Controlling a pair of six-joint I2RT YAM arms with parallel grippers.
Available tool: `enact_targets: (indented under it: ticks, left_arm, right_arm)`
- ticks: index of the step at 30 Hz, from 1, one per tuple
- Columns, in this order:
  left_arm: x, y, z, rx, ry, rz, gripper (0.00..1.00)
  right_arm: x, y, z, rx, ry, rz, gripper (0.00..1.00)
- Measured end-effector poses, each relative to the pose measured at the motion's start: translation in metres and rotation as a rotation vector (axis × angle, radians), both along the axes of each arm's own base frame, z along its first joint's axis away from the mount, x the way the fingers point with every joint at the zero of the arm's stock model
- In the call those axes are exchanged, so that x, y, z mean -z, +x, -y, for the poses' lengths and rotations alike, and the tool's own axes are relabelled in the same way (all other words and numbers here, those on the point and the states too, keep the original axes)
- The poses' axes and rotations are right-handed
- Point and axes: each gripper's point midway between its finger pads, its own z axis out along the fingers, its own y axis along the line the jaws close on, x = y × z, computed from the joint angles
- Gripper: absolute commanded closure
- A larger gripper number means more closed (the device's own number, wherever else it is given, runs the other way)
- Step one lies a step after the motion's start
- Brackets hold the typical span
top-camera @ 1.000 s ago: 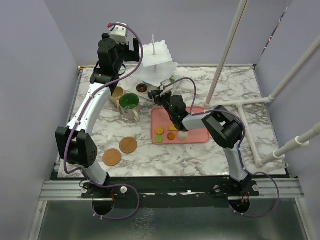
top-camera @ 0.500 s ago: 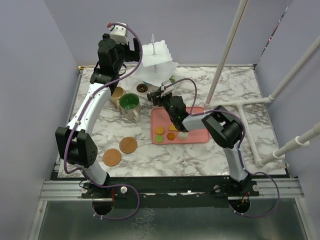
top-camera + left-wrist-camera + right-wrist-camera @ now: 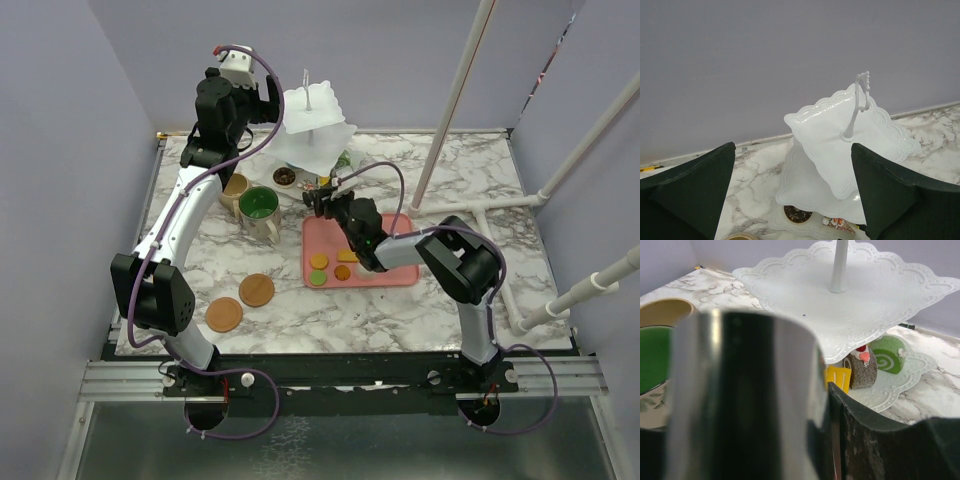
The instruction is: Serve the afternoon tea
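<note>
The white three-tier stand (image 3: 315, 130) stands at the back of the table. Its bottom tier holds a chocolate donut (image 3: 284, 176), a yellow pastry (image 3: 838, 377), a chocolate roll (image 3: 860, 367) and a green roll (image 3: 890, 355). My right gripper (image 3: 328, 196) is at the front of the bottom tier, part open, and metal tongs (image 3: 740, 400) fill its wrist view. My left gripper (image 3: 252, 103) is open and empty, high up left of the stand (image 3: 840, 130). The beige mug (image 3: 234, 188) and the green-inside mug (image 3: 259, 207) stand left of the stand. Two wooden coasters (image 3: 256, 290) (image 3: 224, 314) lie near the front left.
A pink tray (image 3: 400, 272) under my right forearm holds several small round pastries (image 3: 319, 262). White pipes (image 3: 450, 110) slant up at the right, with more pipes lying on the table's right side (image 3: 500, 205). Purple walls close the back and the sides.
My right arm's elbow has shifted right and its forearm now covers the white pastry on the tray. Its gripper stays at the stand's bottom tier. The left arm has not moved.
</note>
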Motion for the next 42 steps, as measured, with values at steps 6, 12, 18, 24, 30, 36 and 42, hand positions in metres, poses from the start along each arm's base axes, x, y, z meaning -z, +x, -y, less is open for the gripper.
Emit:
enact_targets:
  ticks: [6,12,18,24,30,36,42]
  left_arm:
    - [0.0,0.0,0.002,0.008,-0.014,-0.003,0.01]
    - [0.0,-0.001,0.004,0.019,-0.016,-0.006,0.01]
    - [0.01,-0.011,0.008,0.069,0.048,-0.073,0.01]
    - [0.02,-0.035,-0.005,0.077,0.095,-0.141,0.01]
    - [0.03,-0.054,-0.042,0.016,0.108,-0.233,0.01]
    - [0.051,-0.07,-0.075,-0.038,0.108,-0.328,0.01]
    - [0.065,-0.084,-0.094,-0.063,0.101,-0.382,0.01]
  right_arm:
    - [-0.021,-0.023,0.009,-0.006,0.022,0.017,0.44]
    - [-0.032,-0.057,0.028,-0.009,0.03,0.001,0.44]
    - [-0.052,-0.092,0.065,0.043,0.06,-0.052,0.44]
    - [-0.07,-0.124,0.1,0.087,0.088,-0.129,0.43]
    - [-0.051,-0.156,0.131,0.123,0.066,-0.255,0.37]
    - [-0.021,-0.176,0.136,0.117,-0.006,-0.354,0.37]
    - [-0.004,-0.183,0.131,0.101,-0.057,-0.393,0.4]
